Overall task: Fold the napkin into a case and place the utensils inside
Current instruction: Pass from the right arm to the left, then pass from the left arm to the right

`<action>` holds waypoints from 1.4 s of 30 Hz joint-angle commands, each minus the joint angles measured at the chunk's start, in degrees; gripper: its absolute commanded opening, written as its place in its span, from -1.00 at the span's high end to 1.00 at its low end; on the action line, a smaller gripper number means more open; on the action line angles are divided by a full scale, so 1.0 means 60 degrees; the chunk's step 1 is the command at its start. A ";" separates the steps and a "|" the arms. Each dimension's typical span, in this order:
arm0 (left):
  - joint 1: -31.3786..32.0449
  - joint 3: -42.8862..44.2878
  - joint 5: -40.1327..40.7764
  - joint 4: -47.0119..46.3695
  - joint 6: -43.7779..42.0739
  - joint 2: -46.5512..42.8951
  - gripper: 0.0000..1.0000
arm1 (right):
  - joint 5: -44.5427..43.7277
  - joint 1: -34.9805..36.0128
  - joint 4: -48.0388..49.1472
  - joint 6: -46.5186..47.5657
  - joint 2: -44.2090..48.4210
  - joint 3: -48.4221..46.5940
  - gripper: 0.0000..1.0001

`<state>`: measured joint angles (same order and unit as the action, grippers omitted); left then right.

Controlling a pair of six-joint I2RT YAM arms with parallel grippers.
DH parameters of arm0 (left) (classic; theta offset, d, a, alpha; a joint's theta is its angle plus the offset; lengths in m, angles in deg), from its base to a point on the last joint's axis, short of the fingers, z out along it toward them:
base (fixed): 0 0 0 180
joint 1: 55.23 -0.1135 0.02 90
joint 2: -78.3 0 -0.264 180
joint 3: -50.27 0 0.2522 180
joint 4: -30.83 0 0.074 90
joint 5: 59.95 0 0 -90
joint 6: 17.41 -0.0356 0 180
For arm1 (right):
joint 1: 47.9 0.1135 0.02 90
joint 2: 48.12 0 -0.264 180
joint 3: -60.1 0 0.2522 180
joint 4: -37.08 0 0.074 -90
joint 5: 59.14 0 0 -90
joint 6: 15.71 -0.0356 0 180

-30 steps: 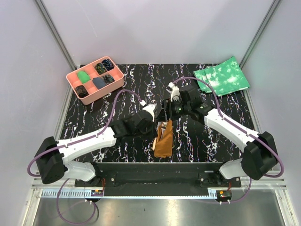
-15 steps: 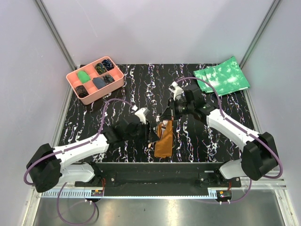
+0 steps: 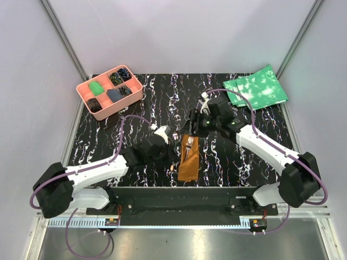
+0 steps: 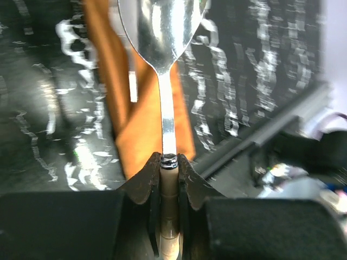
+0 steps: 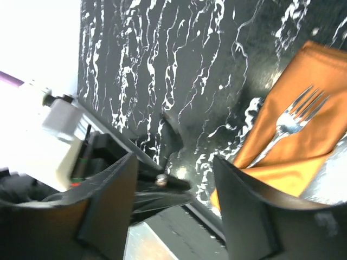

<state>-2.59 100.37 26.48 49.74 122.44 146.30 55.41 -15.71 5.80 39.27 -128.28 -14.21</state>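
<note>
The case (image 3: 188,162) is a narrow rust-brown folded napkin lying at the near middle of the table. A silver fork (image 3: 189,148) lies on its upper half, tines toward the far side. It also shows in the right wrist view (image 5: 290,123) on the case (image 5: 295,157). My left gripper (image 3: 173,156) is just left of the case, shut on a silver spoon (image 4: 164,32) by its tan handle (image 4: 169,184). The spoon's bowl hangs just left of the case's far end. My right gripper (image 3: 194,127) is open and empty, just beyond the case's far end.
A pink compartment tray (image 3: 85,97) with small items stands at the far left. Green mottled cloths (image 3: 256,86) lie at the far right. The table's near edge rail (image 4: 282,122) runs close to the left gripper.
My left gripper has come down a little with the spoon. My right gripper has opened wider near the case's far end; the fork still shows lying on it.
</note>
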 commanded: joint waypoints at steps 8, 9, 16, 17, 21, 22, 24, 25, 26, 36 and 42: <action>0.0543 0.1107 0.2192 0.0534 0.0233 0.0707 1.00 | -0.2305 0.1315 -0.0932 -0.1575 -0.0687 -0.0966 0.13; 0.0543 0.1121 0.2207 0.0534 0.0218 0.0677 1.00 | -0.2306 0.1345 -0.0933 -0.1560 -0.0731 -0.0967 0.14; 0.0572 0.1297 0.2148 0.0548 0.0174 0.0882 1.00 | -0.2130 0.1535 -0.0904 -0.1472 -0.1083 -0.1142 0.23; 0.0586 0.1297 0.2134 0.0548 0.0174 0.0955 1.00 | -0.2144 0.1608 -0.0889 -0.1443 -0.1098 -0.1172 0.24; 0.0587 0.1371 0.2104 0.0534 0.0086 0.1014 1.00 | -0.2115 0.1784 -0.0889 -0.1399 -0.1273 -0.1275 0.27; 0.0587 0.1385 0.2104 0.0534 0.0057 0.1014 1.00 | -0.2115 0.1813 -0.0889 -0.1399 -0.1317 -0.1304 0.29; 0.0601 0.1414 0.2119 0.0548 0.0028 0.0999 1.00 | -0.2115 0.1857 -0.0874 -0.1413 -0.1405 -0.1290 0.33; 0.0601 0.1415 0.2148 0.0534 0.0013 0.0999 1.00 | -0.2101 0.1887 -0.0845 -0.1413 -0.1435 -0.1289 0.34; 0.0601 0.1429 0.2134 0.0548 -0.0002 0.0999 1.00 | -0.2072 0.1901 -0.0845 -0.1413 -0.1478 -0.1289 0.35; 0.0660 0.1385 0.2134 0.0519 -0.0075 0.0984 1.00 | -0.2042 0.1946 -0.0845 -0.1370 -0.1772 -0.1479 0.76; 0.0616 0.0918 0.2176 0.0592 0.0041 0.0328 0.13 | -0.2918 0.1916 -0.0670 -0.0989 -0.1611 -0.1247 1.00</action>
<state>0.91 106.34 38.35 55.20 122.85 152.23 43.37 -4.65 -0.19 30.74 -139.02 -20.62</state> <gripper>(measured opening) 0.266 0.020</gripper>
